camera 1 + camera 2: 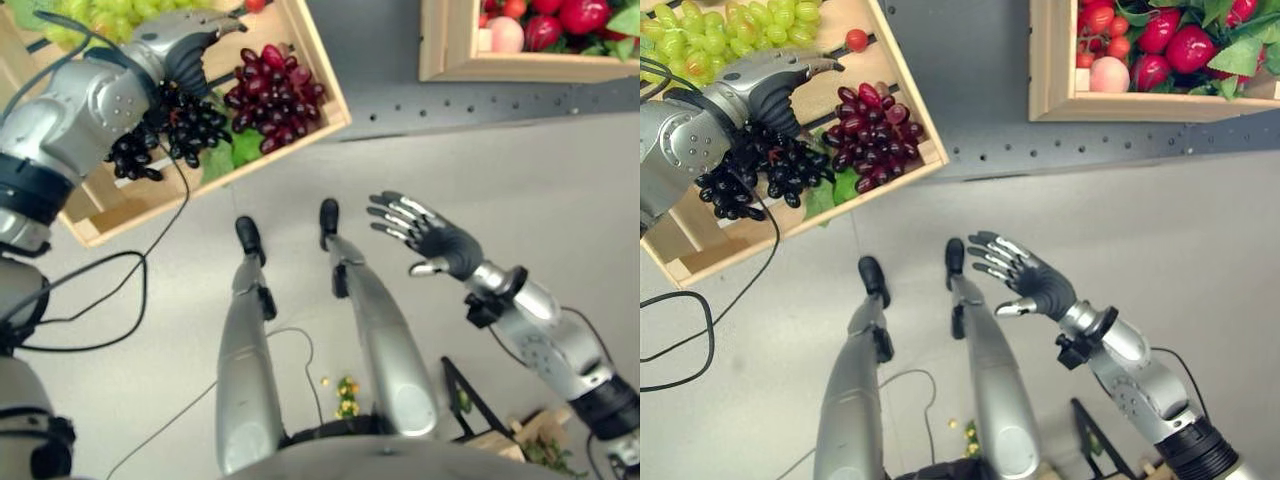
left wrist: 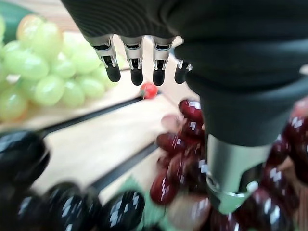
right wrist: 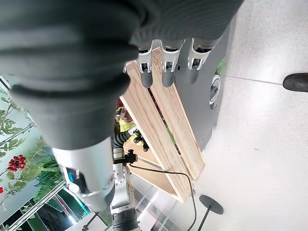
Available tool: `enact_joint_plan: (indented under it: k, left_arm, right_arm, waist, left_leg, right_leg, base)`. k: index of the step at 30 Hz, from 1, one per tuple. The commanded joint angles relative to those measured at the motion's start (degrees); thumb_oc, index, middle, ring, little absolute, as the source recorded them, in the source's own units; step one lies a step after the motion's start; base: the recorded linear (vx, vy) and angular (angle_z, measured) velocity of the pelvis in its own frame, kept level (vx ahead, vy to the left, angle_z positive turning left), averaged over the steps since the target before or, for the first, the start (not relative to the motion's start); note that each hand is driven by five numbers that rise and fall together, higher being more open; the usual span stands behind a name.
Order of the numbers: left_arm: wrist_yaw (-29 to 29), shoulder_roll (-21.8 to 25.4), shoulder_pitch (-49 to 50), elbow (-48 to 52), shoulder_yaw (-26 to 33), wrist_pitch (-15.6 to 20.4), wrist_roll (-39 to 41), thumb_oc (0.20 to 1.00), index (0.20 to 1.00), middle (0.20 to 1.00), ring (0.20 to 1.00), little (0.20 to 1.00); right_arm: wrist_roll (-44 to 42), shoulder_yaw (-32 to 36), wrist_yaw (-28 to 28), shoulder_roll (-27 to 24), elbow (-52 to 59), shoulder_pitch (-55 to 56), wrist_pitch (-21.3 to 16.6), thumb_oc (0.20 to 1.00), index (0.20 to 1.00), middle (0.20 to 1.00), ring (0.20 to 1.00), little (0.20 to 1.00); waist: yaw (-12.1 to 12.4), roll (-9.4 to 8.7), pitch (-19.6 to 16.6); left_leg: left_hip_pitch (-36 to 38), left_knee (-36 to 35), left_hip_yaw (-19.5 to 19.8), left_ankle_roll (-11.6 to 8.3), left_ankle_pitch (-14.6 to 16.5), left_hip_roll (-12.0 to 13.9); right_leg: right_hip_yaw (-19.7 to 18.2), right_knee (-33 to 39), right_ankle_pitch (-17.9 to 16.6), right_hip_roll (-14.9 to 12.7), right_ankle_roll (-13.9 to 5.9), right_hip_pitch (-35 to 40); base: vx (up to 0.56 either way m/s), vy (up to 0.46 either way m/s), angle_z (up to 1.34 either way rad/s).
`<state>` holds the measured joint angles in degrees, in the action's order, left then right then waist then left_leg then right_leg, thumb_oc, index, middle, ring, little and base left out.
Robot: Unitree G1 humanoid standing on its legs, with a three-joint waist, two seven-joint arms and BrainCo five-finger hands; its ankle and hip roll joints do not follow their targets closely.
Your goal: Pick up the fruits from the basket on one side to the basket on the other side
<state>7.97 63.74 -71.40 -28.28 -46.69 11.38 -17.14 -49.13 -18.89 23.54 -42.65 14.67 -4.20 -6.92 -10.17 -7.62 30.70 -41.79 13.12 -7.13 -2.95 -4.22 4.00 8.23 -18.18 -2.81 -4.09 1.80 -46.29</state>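
A wooden crate (image 1: 330, 100) at the upper left holds green grapes (image 1: 110, 15), a red grape bunch (image 1: 275, 85), a black grape bunch (image 1: 185, 130) and one small red fruit (image 1: 856, 40). My left hand (image 1: 195, 55) hovers over the black grapes, open, its fingers (image 2: 134, 62) straight and pointing toward the crate's right side. The thumb (image 2: 231, 183) hangs by the black grapes. A second crate (image 1: 450, 50) at the upper right holds red fruits and a peach (image 1: 505, 35). Over the floor between the crates, my right hand (image 1: 430, 235) is open and holds nothing.
Both crates stand on a grey perforated surface (image 1: 480, 110). A green leaf (image 1: 235, 150) lies by the grapes. On the floor at the lower right are a black stand (image 1: 470, 400) and a small box with greenery (image 1: 520, 435).
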Motion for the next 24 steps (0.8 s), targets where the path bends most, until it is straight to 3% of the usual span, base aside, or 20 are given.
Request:
enact_joint_plan:
  k: [1, 13, 24]
  left_arm:
    - [1.3, 2.2, 3.0, 2.1, 5.1, -0.6, -2.6, 1.0, 1.0, 1.0, 1.0, 1.0]
    - [6.4, 2.0, 19.8, 4.9, 15.4, -3.6, -6.2, 1.0, 1.0, 1.0, 1.0, 1.0]
    - [5.8, 1.1, 25.8, 4.1, 19.5, -4.6, -9.3, 1.0, 1.0, 1.0, 1.0, 1.0]
  right_arm:
    - [-2.2, 1.9, 1.9, 2.1, 2.3, 1.5, -0.5, 1.0, 1.0, 1.0, 1.0, 1.0]
    - [-2.2, 3.9, 2.2, 2.7, 2.8, 1.0, 0.0, 1.0, 1.0, 1.0, 1.0, 1.0]
    - [-2.3, 4.3, 2.2, 3.0, 3.8, 0.6, 0.2, 1.0, 1.0, 1.0, 1.0, 1.0]
  waist:
    - [0.4, -2.31, -0.9]
    - [0.5, -2.52, -0.9]
    - [0.3, -2.63, -0.9]
  left_leg:
    - [-0.8, 3.4, -0.1, 0.49, 4.8, 0.3]
    - [-2.4, 4.6, 0.1, 0.66, 5.2, 0.5]
    - [-3.5, 5.3, 0.4, 0.78, 5.6, 0.6]
  right_leg:
    - [-0.9, 0.2, 0.7, -1.9, -9.02, 0.1]
    - [-1.4, -0.5, 0.9, -1.5, -8.6, -1.5]
    - [-1.6, -0.7, 0.9, -1.3, -8.4, -2.3]
  base:
    - [0.0, 0.0, 0.0]
    - [0.0, 0.0, 0.0]
    - [0.0, -0.004, -0.02]
